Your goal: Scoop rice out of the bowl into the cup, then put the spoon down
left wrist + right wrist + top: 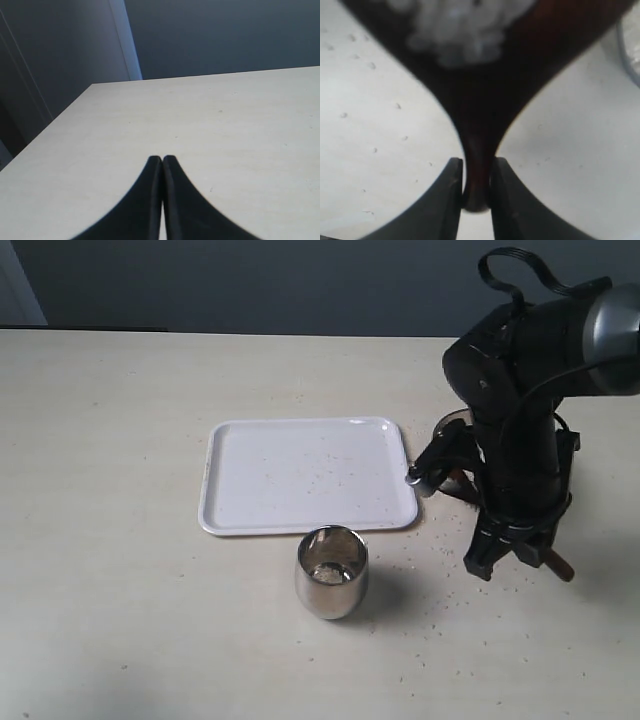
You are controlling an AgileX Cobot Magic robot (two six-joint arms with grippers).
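Observation:
My right gripper [476, 172] is shut on the thin handle of the dark reddish-brown spoon [485, 100]. The spoon's oval bowl carries a blurred white heap of rice [462, 22]. In the exterior view the right gripper [505, 558] points down at the table right of the tray, and a brown end of the spoon [559, 567] sticks out beside it. The steel cup [332, 572] stands upright in front of the tray, left of that gripper. Only a shiny rim of the bowl [448, 421] shows behind the right arm. My left gripper [162, 160] is shut on nothing above bare table.
A white tray [230, 510] lies in the middle of the table. Loose grains dot the table around the right arm. A curved metal edge [629, 55] shows at the side of the right wrist view.

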